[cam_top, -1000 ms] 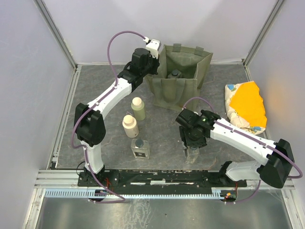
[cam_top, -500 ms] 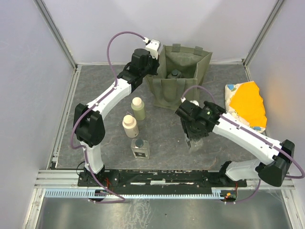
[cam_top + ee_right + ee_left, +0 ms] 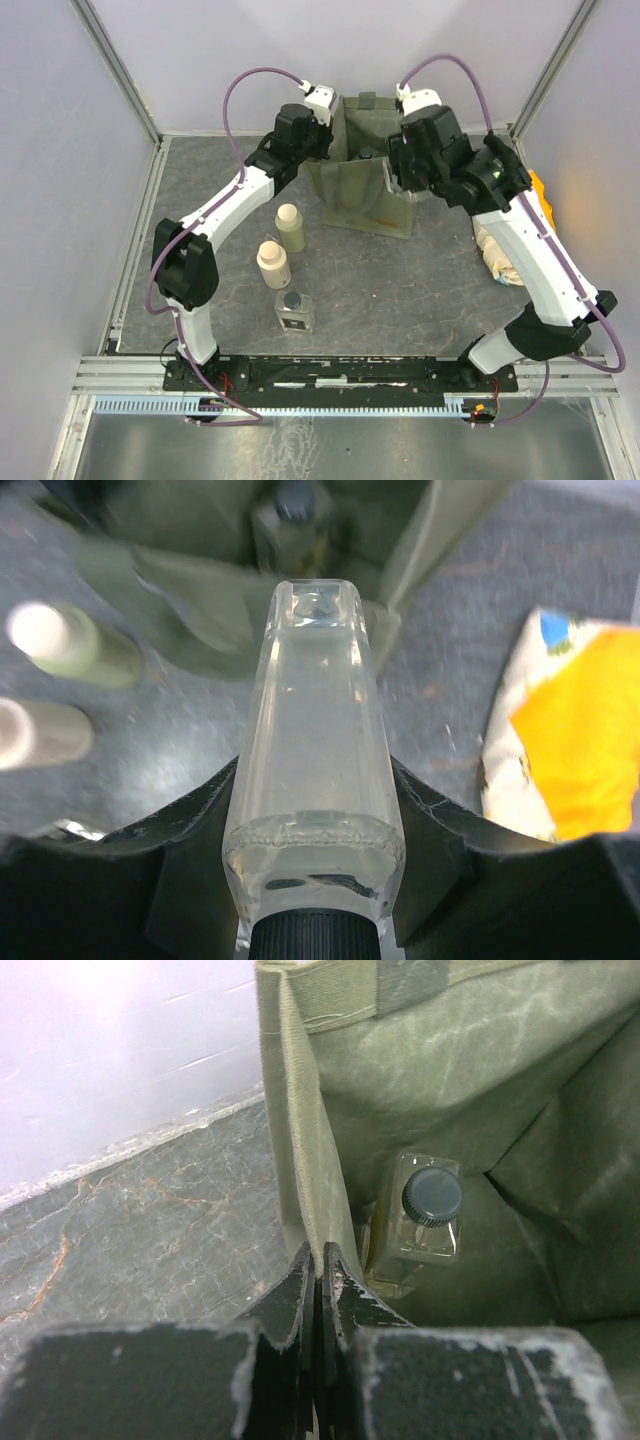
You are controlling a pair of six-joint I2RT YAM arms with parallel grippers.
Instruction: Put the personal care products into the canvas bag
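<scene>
My left gripper [image 3: 318, 1260] is pinched flat on the left wall of the canvas bag [image 3: 360, 200], propping the mouth open. Left of the bag stand an olive-green bottle [image 3: 291, 230], a cream bottle [image 3: 273, 264] and one clear bottle [image 3: 294, 310]. A second clear one [image 3: 432, 1200] sits inside the bag. My right gripper [image 3: 318, 810], half closed, grips the third clear bottle [image 3: 315, 680] over the bag's right side (cap toward the wrist). I'd centre it, lower it well in, then let go. The count is five bottles, one bag and one orange packet [image 3: 570, 730].
</scene>
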